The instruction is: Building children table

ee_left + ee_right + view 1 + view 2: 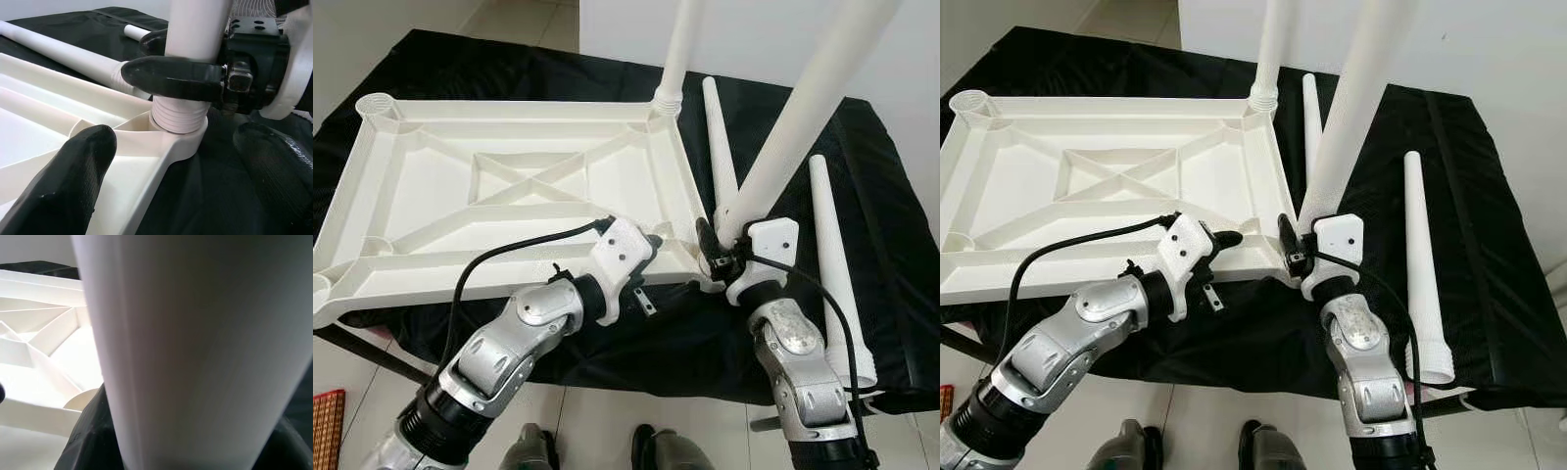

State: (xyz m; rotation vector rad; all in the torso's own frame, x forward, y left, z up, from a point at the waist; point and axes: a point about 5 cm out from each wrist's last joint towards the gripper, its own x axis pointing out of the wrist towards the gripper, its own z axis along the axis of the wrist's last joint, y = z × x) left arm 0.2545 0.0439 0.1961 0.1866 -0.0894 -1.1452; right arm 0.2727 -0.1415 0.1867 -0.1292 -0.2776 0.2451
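Observation:
A white plastic table top (509, 186) lies upside down on the black cloth. One white leg (674, 54) stands in its far right corner socket. My right gripper (720, 245) is shut on a second leg (793, 127) just above its threaded end (178, 115), which sits in the near right corner socket (188, 142); this leg leans to the right. My left gripper (649, 276) is open, its fingers (73, 186) on either side of the top's near rim beside that socket.
Two loose white legs (720, 147) (837, 264) lie on the black cloth (891, 225) to the right of the top. The cloth-covered table ends just before my arms. A red mat (325, 426) lies on the tiled floor at lower left.

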